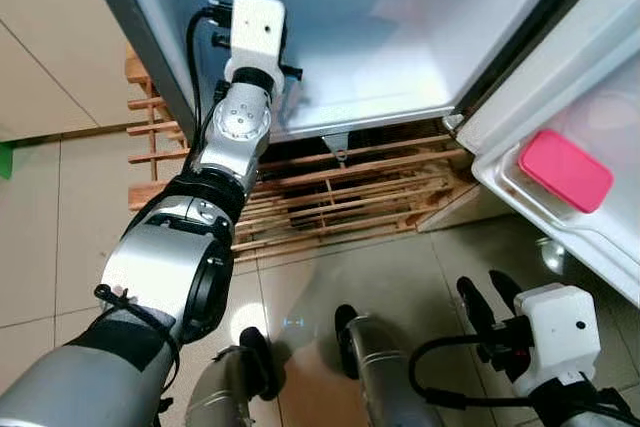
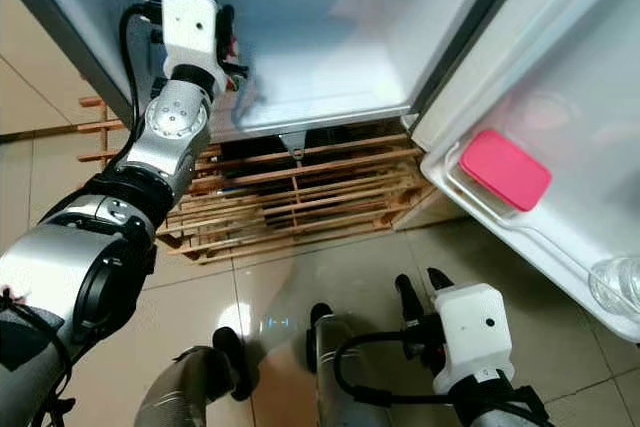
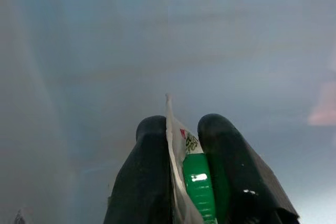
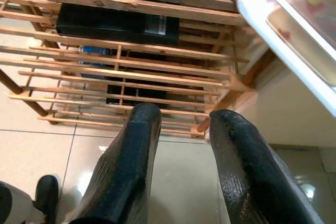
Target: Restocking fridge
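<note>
We're inside the fridge [image 1: 420,57] now!
Left fingers [image 3: 152,171] pinch the green-white packet [image 3: 191,177], pointing twelve o'clock; right gripper [image 4: 178,145] hangs open.

- Left arm [image 1: 215,162] is reaching up and forward, wrist extended; left gripper [image 3: 184,140] is pinching something thin between both fingers.
- Right arm is hanging low; right gripper [image 4: 181,124] is pointing forward, fingers parted, holding nothing.
</note>
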Robot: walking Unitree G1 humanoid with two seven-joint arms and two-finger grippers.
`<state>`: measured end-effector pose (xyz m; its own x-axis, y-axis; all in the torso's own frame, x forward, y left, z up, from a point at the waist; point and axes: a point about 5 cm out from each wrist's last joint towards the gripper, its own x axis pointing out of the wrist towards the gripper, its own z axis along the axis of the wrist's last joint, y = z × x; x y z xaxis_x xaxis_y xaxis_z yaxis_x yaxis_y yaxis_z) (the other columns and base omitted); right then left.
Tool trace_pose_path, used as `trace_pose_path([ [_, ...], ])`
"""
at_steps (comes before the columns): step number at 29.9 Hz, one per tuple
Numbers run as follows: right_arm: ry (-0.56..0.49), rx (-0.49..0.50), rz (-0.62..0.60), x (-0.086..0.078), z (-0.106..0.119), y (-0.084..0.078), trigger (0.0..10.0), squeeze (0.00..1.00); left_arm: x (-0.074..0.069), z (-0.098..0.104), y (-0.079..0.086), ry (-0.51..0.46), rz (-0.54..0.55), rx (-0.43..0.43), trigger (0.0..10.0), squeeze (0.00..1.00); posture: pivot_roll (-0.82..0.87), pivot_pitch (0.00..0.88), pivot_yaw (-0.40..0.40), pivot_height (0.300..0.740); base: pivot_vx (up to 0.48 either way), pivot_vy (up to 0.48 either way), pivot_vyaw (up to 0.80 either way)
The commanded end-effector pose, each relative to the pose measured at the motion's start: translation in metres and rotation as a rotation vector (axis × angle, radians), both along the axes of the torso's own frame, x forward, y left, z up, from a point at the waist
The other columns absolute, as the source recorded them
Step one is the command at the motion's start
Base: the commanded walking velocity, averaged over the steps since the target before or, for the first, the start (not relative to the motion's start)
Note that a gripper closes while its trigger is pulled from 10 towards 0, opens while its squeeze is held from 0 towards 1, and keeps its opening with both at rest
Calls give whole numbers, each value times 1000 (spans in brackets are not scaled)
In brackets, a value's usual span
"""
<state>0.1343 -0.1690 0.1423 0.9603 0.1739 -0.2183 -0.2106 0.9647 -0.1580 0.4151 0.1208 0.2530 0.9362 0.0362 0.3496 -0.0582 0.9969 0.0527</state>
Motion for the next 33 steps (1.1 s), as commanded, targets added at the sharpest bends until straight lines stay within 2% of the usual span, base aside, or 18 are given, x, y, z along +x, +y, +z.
trace_pose_path([
  [1, 18, -7, -3, -2, 0, -3, 10000, 0, -1, -34, 15, 164, 77, -82, 10000, 831, -538, 408, -71, 720, 0, 0, 0],
  [2, 18, -8, -2, -1, 0, -4, 10000, 0, 0, -34, 16, 164, 92, -95, 10000, 1000, -538, 408, -71, 720, 0, 0, 0],
  [7, 14, -11, -1, 0, 2, -4, 10000, 0, 1, -22, 16, 125, 108, -78, 10000, 1000, -541, 402, -69, 720, 0, 0, 0],
  [8, 14, -12, -3, 0, 2, -5, 10000, 0, 2, -15, 7, 99, 75, -61, 10000, 1000, -533, 400, -67, 720, 0, 0, 0],
  [10, 14, -9, -14, 1, 2, -6, 10000, 0, 1, -13, 1, 84, 60, -30, 10000, 1000, -528, 398, -67, 720, 0, 0, 0],
  [16, 14, -8, -22, 5, 0, -8, 10000, 0, 1, -10, -6, 71, 4, 15, 10000, 1000, -513, 386, -57, 720, 0, 0, 0],
  [22, 6, 11, -18, 12, -5, -3, 10000, 0, 0, 6, -12, -9, -60, -9, 10000, 1000, -462, 351, -33, 720, 0, 0, 0],
  [27, -14, 30, -4, 23, -7, 2, 10000, 0, -1, 25, -8, -100, -88, -48, 10000, 1000, -425, 320, -22, 720, 0, 0, 0],
  [33, -32, 39, 16, 34, -10, 6, 10000, 0, -3, 41, -6, -161, -112, -38, 10000, 1000, -380, 276, -9, 720, 0, 0, 0],
])
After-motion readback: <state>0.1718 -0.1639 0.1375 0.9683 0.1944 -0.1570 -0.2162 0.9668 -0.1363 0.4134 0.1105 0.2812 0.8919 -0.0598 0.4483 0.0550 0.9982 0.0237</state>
